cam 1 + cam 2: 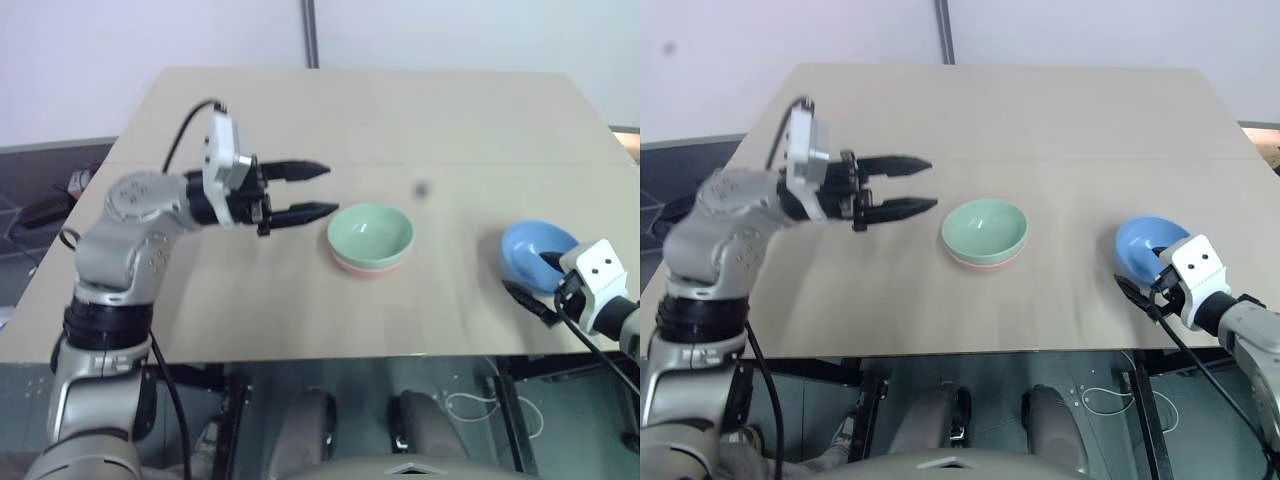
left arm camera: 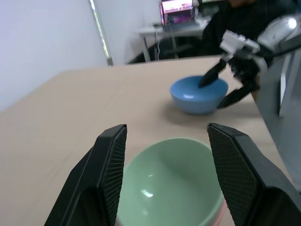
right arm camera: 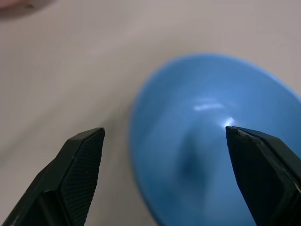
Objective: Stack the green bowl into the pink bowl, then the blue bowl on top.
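Green bowl sits nested in the pink bowl, mid-table. Left pincer hangs just beside them, fingers apart, empty. Right pincer is wide open at the blue bowl on the right, one finger over the rim, the other outside, not clamped. Next: pinch the rim wall squarely, lift level, centre over the stack before lowering; a tilted bowl may jam.

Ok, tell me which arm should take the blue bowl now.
The right. Its open hand already straddles the blue bowl's rim, while the open left hand sits beside the green bowl, nested in the pink bowl.
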Tool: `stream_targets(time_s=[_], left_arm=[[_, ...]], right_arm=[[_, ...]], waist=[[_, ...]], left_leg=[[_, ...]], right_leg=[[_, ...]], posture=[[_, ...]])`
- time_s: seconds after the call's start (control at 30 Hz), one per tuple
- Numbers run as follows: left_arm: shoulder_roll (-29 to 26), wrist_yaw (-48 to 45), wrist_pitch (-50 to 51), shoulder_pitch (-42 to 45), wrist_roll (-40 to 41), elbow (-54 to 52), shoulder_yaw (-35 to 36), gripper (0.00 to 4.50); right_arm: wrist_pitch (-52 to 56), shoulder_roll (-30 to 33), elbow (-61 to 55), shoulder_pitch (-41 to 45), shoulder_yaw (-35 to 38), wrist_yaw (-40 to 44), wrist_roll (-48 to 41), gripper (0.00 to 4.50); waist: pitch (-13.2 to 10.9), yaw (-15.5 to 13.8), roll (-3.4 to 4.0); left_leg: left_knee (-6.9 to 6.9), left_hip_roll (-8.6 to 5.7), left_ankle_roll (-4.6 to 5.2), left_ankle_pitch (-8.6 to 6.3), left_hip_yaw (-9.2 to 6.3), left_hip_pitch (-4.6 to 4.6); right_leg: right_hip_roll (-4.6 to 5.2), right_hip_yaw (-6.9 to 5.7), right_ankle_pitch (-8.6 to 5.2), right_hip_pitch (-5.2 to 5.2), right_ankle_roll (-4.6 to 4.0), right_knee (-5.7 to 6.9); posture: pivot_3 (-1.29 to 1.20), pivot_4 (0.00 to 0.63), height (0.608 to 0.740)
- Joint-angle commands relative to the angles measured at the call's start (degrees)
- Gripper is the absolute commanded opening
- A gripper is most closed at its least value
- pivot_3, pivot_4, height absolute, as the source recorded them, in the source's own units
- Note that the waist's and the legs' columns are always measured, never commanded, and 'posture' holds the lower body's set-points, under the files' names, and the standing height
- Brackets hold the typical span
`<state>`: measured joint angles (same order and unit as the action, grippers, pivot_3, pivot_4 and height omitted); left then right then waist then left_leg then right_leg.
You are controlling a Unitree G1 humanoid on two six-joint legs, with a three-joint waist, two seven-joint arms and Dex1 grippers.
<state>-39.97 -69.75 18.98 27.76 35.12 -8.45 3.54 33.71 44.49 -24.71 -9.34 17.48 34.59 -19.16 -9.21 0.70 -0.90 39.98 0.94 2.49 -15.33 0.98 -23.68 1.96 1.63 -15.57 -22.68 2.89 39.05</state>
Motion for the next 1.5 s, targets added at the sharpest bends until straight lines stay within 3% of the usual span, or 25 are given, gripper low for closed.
stream_targets(time_s=[0.03, 0.07, 0.1, 0.17, 0.2, 0.33, 0.37, 0.4, 0.6, 0.73, 0.93, 1.1, 1.2, 1.33, 1.5], left_arm=[[-1.54, -7.43, -2.44, -2.37, 4.61, 0.64, 4.56, 2.89], [-2.78, -10.20, -1.32, -3.07, 5.30, 2.33, 4.48, 2.89], [-3.61, -12.10, -0.37, -3.43, 6.05, 3.43, 4.55, 3.38], [-4.03, -13.47, -0.18, -3.53, 6.61, 4.11, 4.71, 3.95], [-3.79, -13.35, -0.71, -3.43, 6.55, 4.03, 4.90, 4.47], [-4.14, -13.25, 0.89, -3.82, 7.50, 3.29, 5.34, 4.50], [-4.08, -13.19, 0.71, -3.98, 7.34, 3.27, 5.41, 4.50], [-3.98, -13.15, 0.39, -4.16, 7.08, 3.24, 5.41, 4.50], [-3.27, -12.06, -1.38, -5.36, 6.24, 2.82, 5.81, 4.50], [-3.63, -12.53, -3.53, -6.77, 4.52, 3.51, 5.83, 4.50], [-3.67, -11.62, -4.35, -8.42, 3.10, 4.34, 6.13, 4.50], [-3.38, -10.98, -6.80, -10.09, 0.61, 4.12, 5.77, 4.50], [-3.14, -9.80, -7.09, -11.24, 0.01, 3.17, 5.86, 4.50], [-2.68, -6.12, -7.55, -12.82, -0.83, 2.24, 7.07, 4.50], [-1.06, 2.73, -7.88, -14.44, -4.05, -0.34, 7.38, 4.50]], right_arm=[[0.44, 1.14, 0.53, 1.88, -0.49, 0.61, 0.71, 4.50], [0.62, 1.24, 1.05, 2.36, -1.13, 0.83, 0.89, 4.50], [0.66, 1.28, 1.47, 2.76, -1.62, 1.01, 1.12, 4.23], [0.62, 1.34, 1.95, 3.15, -1.95, 1.62, 1.31, 3.69], [0.58, 1.44, 2.04, 3.23, -2.03, 2.00, 1.38, 3.16], [0.37, 1.68, 2.15, 3.84, -2.32, 2.65, 1.74, 1.39], [-0.43, 1.83, 2.07, 3.89, -2.55, 2.85, 2.26, 0.72], [-1.26, 2.06, 1.93, 3.86, -2.81, 2.94, 2.98, 0.50], [-2.90, 2.67, -1.84, 6.03, -3.37, 3.48, 3.46, 0.50], [-2.02, 1.43, -9.19, 12.51, -5.64, 6.01, -2.08, 0.50], [5.01, -5.82, -15.17, 26.88, -18.73, 4.89, -8.23, 0.50], [2.18, -14.36, -4.46, 32.89, -31.32, 3.88, -2.34, 0.50], [-2.90, -15.20, 1.87, 33.79, -34.29, 4.35, 2.58, 1.38], [-3.68, -14.45, -0.90, 33.43, -32.01, 6.06, 1.52, 3.29], [-0.60, -13.24, -9.96, 31.11, -23.97, 6.02, -5.70, 3.29]], waist=[[0.00, -0.09, 0.00], [0.00, -0.09, 0.00], [0.00, -0.09, 0.00], [-0.01, -0.17, 0.03], [-0.01, -0.38, 0.03], [-0.01, -0.56, 0.02], [-0.01, -0.55, 0.02], [-0.01, -0.54, 0.02], [-0.02, -0.35, 0.05], [-0.07, 0.24, 0.12], [-0.09, 0.09, 0.12], [-0.10, -0.31, 0.08], [-0.11, -0.40, 0.09], [-0.13, -0.32, 0.11], [-0.13, -0.22, 0.11]], left_leg=[[0.00, 0.02, 0.00, 0.00, 0.01, -0.01], [0.00, 0.02, 0.00, 0.00, 0.00, -0.01], [0.00, 0.02, 0.00, 0.00, 0.00, -0.01], [-0.01, 0.02, 0.00, -0.01, 0.02, 0.01], [0.00, 0.02, 0.01, -0.01, 0.01, 0.00], [0.00, -0.02, 0.02, -0.02, 0.03, -0.04], [0.00, -0.01, 0.02, -0.02, 0.01, -0.03], [0.00, 0.00, 0.02, -0.02, 0.00, -0.03], [-0.02, 0.02, 0.02, -0.02, 0.01, -0.03], [-0.02, 0.04, 0.02, -0.02, 0.02, -0.02], [-0.11, 0.13, 0.01, -0.02, -0.04, -0.01], [-0.12, -0.03, 0.01, -0.02, -0.07, -0.11], [-0.12, -0.07, 0.01, -0.02, -0.06, -0.10], [-0.17, -0.09, 0.01, -0.02, -0.07, -0.10], [-0.31, -0.06, 0.01, -0.02, -0.11, -0.08]], right_leg=[[-0.01, 0.00, 0.00, -0.01, 0.00, -0.01], [-0.01, -0.01, 0.00, -0.01, 0.00, -0.01], [-0.01, -0.01, 0.00, -0.01, 0.00, -0.01], [-0.02, 0.00, 0.00, 0.00, 0.00, -0.03], [-0.02, -0.02, 0.00, 0.01, 0.00, -0.06], [0.02, 0.01, 0.00, 0.01, 0.01, -0.12], [0.02, 0.00, 0.00, 0.01, 0.01, -0.10], [0.02, -0.01, 0.00, 0.00, 0.01, -0.10], [0.01, 0.00, 0.00, 0.00, 0.00, -0.10], [0.02, 0.01, 0.00, -0.01, 0.00, -0.09], [-0.02, -0.06, 0.00, -0.04, -0.01, -0.11], [0.13, -0.11, 0.00, -0.06, -0.01, -0.17], [0.15, -0.12, 0.00, -0.06, -0.01, -0.19], [0.18, -0.13, 0.00, -0.10, -0.01, -0.17], [0.22, -0.14, 0.00, -0.13, -0.01, -0.17]], posture=[[0.00, 0.150, 0.740], [0.00, 0.150, 0.740], [0.00, 0.150, 0.740], [0.00, 0.150, 0.740], [0.00, 0.150, 0.740], [0.00, 0.150, 0.740], [0.00, 0.150, 0.740], [0.00, 0.150, 0.740], [0.00, 0.150, 0.740], [0.00, 0.150, 0.740], [0.00, 0.150, 0.740], [0.00, 0.150, 0.740], [0.00, 0.150, 0.740], [0.00, 0.150, 0.740], [0.00, 0.150, 0.740]])
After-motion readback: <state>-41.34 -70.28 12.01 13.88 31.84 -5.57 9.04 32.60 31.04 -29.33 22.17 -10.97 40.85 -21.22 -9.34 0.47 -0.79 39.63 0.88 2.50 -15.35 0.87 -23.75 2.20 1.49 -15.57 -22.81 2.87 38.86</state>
